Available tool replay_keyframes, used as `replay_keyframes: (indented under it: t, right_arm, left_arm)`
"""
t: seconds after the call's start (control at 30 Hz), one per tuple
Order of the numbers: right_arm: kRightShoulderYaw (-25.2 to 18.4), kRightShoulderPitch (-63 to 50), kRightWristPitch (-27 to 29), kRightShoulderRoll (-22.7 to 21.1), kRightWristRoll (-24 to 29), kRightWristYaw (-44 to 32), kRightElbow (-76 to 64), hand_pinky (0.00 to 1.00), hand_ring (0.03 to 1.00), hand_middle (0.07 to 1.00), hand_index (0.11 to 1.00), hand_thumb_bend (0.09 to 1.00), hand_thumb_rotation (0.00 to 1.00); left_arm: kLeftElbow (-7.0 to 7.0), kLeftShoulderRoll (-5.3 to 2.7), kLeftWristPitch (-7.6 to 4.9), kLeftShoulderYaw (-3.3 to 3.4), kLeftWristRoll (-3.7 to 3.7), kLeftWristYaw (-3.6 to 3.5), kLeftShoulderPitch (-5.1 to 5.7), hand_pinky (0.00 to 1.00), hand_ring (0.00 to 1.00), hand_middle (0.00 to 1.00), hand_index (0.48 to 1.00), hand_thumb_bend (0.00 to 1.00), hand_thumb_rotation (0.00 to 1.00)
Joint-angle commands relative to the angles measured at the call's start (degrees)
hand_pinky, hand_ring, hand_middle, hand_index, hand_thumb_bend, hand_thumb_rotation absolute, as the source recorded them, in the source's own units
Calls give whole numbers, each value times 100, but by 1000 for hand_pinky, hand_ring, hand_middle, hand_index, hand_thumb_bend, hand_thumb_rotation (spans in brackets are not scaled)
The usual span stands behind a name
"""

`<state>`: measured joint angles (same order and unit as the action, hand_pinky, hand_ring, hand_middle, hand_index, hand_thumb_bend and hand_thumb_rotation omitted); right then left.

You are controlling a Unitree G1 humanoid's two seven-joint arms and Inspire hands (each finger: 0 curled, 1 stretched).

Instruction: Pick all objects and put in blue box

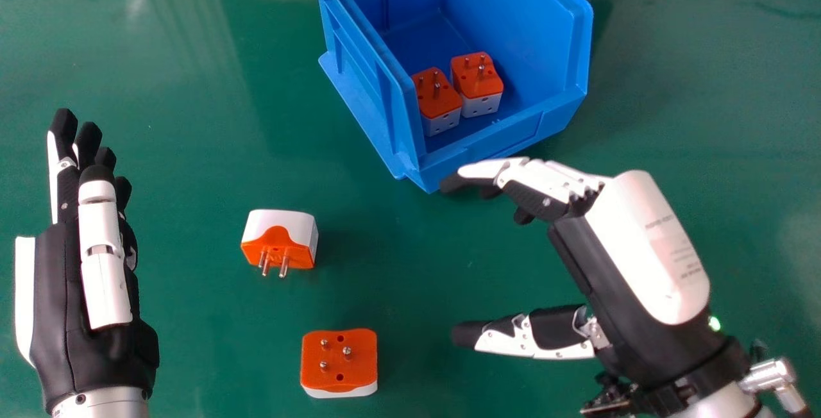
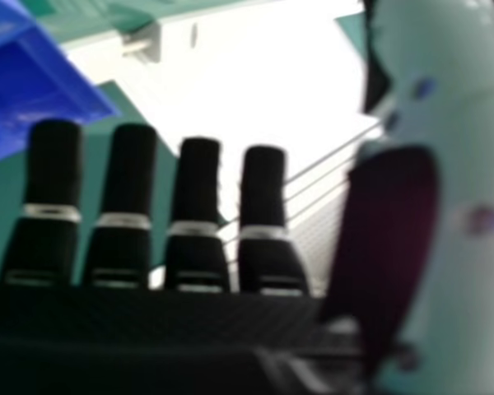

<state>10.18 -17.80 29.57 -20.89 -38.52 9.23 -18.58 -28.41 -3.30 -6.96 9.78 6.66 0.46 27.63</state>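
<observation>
near blue box (image 1: 532,128) edge, right hand (image 1: 641,258) half open

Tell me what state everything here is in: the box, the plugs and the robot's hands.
Blue box: open-topped, two plugs inside.
Left boxed plug: pins up.
Right boxed plug: pins up.
Farther table plug: on its side, pins towards the robot.
Nearer table plug: pins up.
Left hand: empty, fingers straight.
Right hand: empty, open, thumb apart from fingers.

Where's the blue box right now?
In the head view, the blue box sits on the green tabletop, beyond the right robot hand's fingertips.
</observation>
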Motion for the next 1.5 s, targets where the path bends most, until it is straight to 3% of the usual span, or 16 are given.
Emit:
replay_keyframes:
  t: [0.0, 0.2, 0.3, 0.47, 0.5, 0.57, 0.67, 0.77, 0.87, 0.97, 1.23, 1.47]
  right_arm:
    - [28, 37, 218, -38, 114, -4, 29, 468, 608, 649, 643, 734, 0]
    - [203, 180, 348, -134, 196, -345, 238, 461, 591, 626, 629, 709, 5]
    - [361, 225, 246, -229, 272, -771, 239, 464, 592, 626, 632, 652, 66]
    - [534, 296, 209, -317, 104, -1164, 259, 516, 651, 682, 678, 544, 257]
    - [573, 317, 194, -332, 58, -1237, 263, 516, 651, 682, 678, 544, 257]
    - [655, 369, 137, -356, 32, -1425, 262, 561, 703, 731, 719, 516, 363]
    - [769, 460, 6, -381, 67, -1738, 229, 587, 731, 758, 742, 506, 418]
    - [923, 607, -149, -405, 213, -2147, 225, 686, 832, 849, 824, 495, 603]
    - [1022, 715, -258, -362, 327, -2377, 258, 725, 866, 879, 855, 500, 674]
    - [1114, 818, -430, -309, 302, -2543, 252, 806, 932, 938, 925, 528, 831]
    - [1223, 913, -746, -191, 203, -2651, 147, 883, 989, 990, 988, 535, 882]
    - [1231, 974, -687, -154, -15, -2339, 282, 893, 997, 997, 996, 526, 925]
  left_arm:
    - [-69, 5, -164, -25, -81, 16, 49, 1000, 1000, 1000, 1000, 0, 1000]
    - [-17, 1, -234, -15, -54, -2, 87, 1000, 1000, 1000, 1000, 0, 1000]
    - [35, 28, -279, 6, -50, -27, 100, 1000, 1000, 1000, 1000, 0, 1000]
    - [136, 57, -363, 18, -61, -67, 107, 1000, 1000, 1000, 1000, 0, 1000]
    - [147, 54, -374, 19, -76, -61, 111, 1000, 1000, 1000, 1000, 0, 1000]
    - [164, 44, -402, 20, -93, -53, 124, 1000, 1000, 1000, 1000, 0, 1000]
    - [198, 45, -458, 23, -37, -93, 146, 1000, 1000, 1000, 1000, 0, 1000]
    - [250, 48, -505, 35, -38, -99, 163, 1000, 1000, 1000, 1000, 13, 1000]
    - [282, 36, -536, 38, -33, -97, 180, 1000, 1000, 1000, 1000, 17, 1000]
    - [324, 40, -579, 49, -33, -117, 193, 1000, 1000, 1000, 1000, 33, 1000]
    - [412, 58, -682, 72, 16, -196, 254, 1000, 1000, 1000, 1000, 64, 1000]
    - [524, 66, -772, 123, 26, -208, 252, 1000, 1000, 1000, 1000, 92, 1000]
